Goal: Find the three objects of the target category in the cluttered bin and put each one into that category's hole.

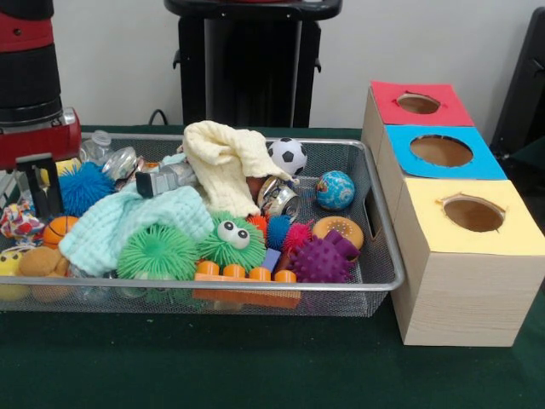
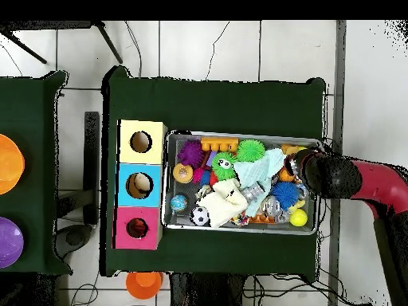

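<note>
The wire mesh bin [image 1: 255, 288] is full of toys; it also shows in the overhead view [image 2: 239, 229]. My gripper [image 1: 34, 192] hangs low over the bin's left end in the front view, which is its right end in the overhead view [image 2: 303, 167]. A tan-brown plush animal [image 1: 38, 261] lies in the near left corner, just below the gripper. A yellow toy [image 1: 8, 261] sits beside it, cut off by the picture's edge. I cannot make out the tiger. The red-topped hole [image 1: 418, 103] is the farthest of three in the wooden box; it also shows in the overhead view [image 2: 137, 229].
Blue-topped [image 1: 441, 151] and yellow-topped [image 1: 473, 213] holes lie nearer. The bin also holds a green googly-eyed ball [image 1: 232, 241], spiky balls [image 1: 324, 260], a mint cloth [image 1: 128, 223], a cream cloth [image 1: 223, 162], a soccer ball [image 1: 288, 156] and a globe ball [image 1: 335, 190].
</note>
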Robot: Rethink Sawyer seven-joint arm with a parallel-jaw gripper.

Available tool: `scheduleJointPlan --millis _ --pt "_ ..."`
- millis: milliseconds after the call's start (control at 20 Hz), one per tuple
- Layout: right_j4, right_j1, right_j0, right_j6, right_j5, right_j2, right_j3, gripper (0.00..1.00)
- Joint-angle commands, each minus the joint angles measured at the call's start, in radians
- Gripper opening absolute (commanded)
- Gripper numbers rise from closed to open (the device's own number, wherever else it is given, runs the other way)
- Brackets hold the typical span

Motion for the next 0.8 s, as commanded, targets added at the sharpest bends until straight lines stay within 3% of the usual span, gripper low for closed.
scheduleJointPlan --millis 50,250,300,800 --pt "-0.077 0.025 0.022 -0.273 0.061 0.015 -0.031 0.00" --pt "-0.085 0.023 0.012 -0.267 0.019 0.029 -0.010 0.00" --pt "-0.087 0.024 0.008 -0.270 0.015 0.034 -0.008 1.00" --pt "-0.083 0.010 0.001 -0.266 0.006 0.057 0.014 1.00"
